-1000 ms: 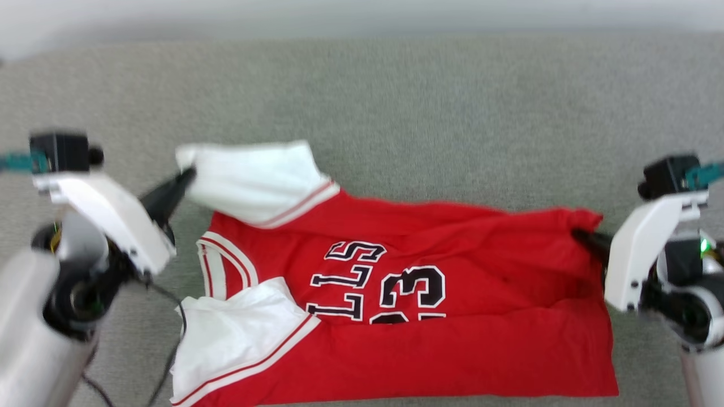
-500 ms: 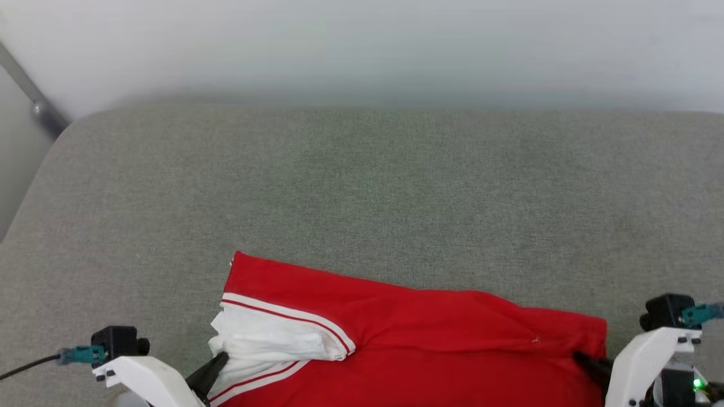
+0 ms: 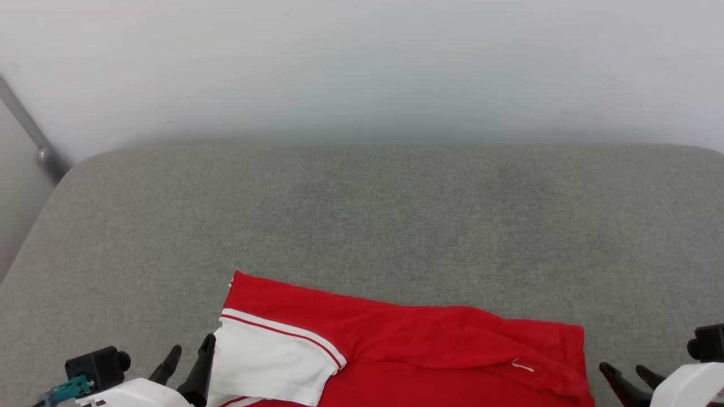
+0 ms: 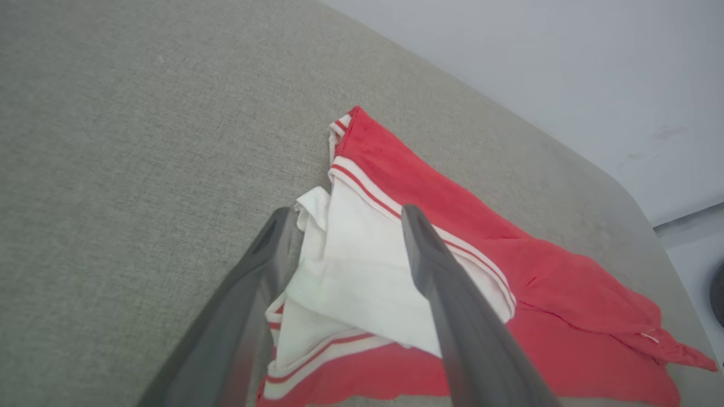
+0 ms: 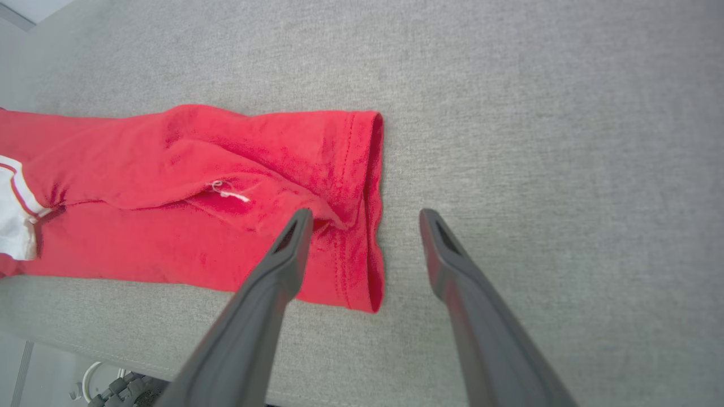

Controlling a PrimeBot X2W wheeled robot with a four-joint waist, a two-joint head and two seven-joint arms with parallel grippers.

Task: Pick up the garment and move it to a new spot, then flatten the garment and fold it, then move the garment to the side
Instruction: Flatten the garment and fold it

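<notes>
The left claw (image 4: 345,217) is spread wide with nothing in it. Its dark fingers (image 4: 441,282) frame the white sleeve (image 4: 350,271) of the jersey (image 4: 565,294), and I honestly can't tell if either tip touches the cloth. The right claw (image 5: 366,217) is spread too and empty, its tips either side of the red hem (image 5: 367,169); how high it sits over it is hard to judge. The jersey lies folded into a long band near the front edge of the grey fabric worktop (image 3: 362,226), sleeve end on the robot's left. In the head view the bottom edge cuts off both claws and the jersey's near side. There's a tiny white tag (image 5: 229,192) on the red, too small to read.
</notes>
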